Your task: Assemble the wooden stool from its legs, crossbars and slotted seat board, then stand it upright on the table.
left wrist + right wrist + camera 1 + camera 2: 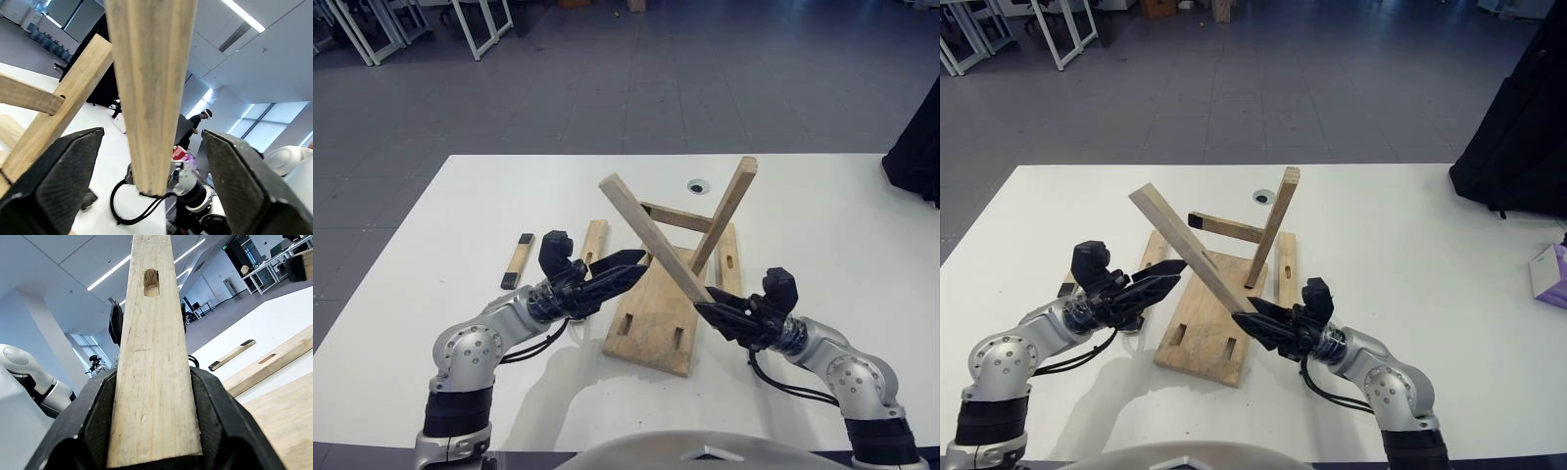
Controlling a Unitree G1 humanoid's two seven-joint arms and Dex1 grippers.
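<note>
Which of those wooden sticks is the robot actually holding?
The left-leaning leg clamped at its lower end in the right gripper; another stands in the seat board, the rest lie flat.

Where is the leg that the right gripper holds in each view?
Left eye view: the held leg slants across the centre, up and left from the right gripper.
Right eye view: same slant, left of centre.
Left wrist view: seen between the open fingers of the left gripper.
Right wrist view: clamped in the right gripper's fingers, slot visible.
Shared landmark: the second leg with crossbar.
</note>
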